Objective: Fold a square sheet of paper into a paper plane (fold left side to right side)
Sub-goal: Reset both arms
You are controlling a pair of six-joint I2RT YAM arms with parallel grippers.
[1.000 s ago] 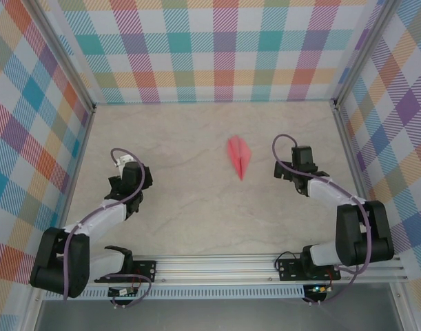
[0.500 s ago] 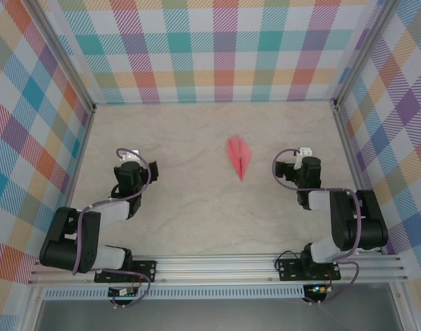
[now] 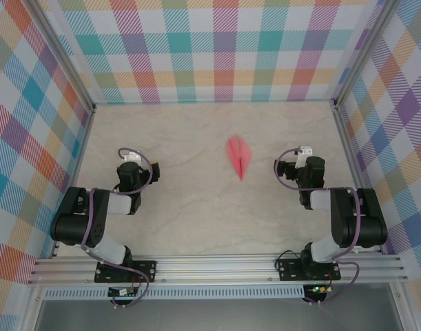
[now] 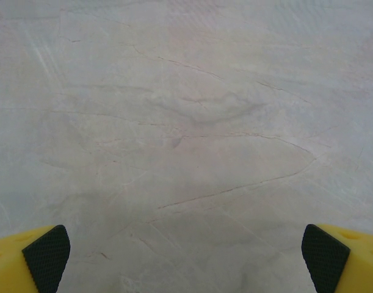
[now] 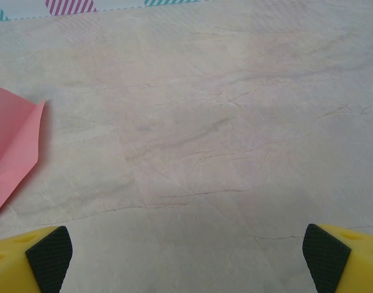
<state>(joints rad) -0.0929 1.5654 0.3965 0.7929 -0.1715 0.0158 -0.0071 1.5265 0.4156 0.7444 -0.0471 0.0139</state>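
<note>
The salmon-pink paper plane point(image 3: 239, 157) lies flat on the marble table as a slim dart, its point toward the near edge. Its right edge shows at the left of the right wrist view point(image 5: 12, 152). My left gripper point(image 3: 131, 158) hovers over bare table well to the left of the plane, open and holding nothing point(image 4: 186, 256). My right gripper point(image 3: 302, 153) sits to the right of the plane, apart from it, with its yellow fingers spread wide and nothing between them point(image 5: 186, 256).
The marble table point(image 3: 196, 207) is fenced by plaid walls point(image 3: 224, 55) at the back and on both sides. An aluminium rail point(image 3: 217, 265) with the arm bases runs along the near edge. Both arms stand folded close to their bases.
Both arms have shifted a little, the left gripper coming lower. The left gripper opened a little wider. The paper plane has not moved.
</note>
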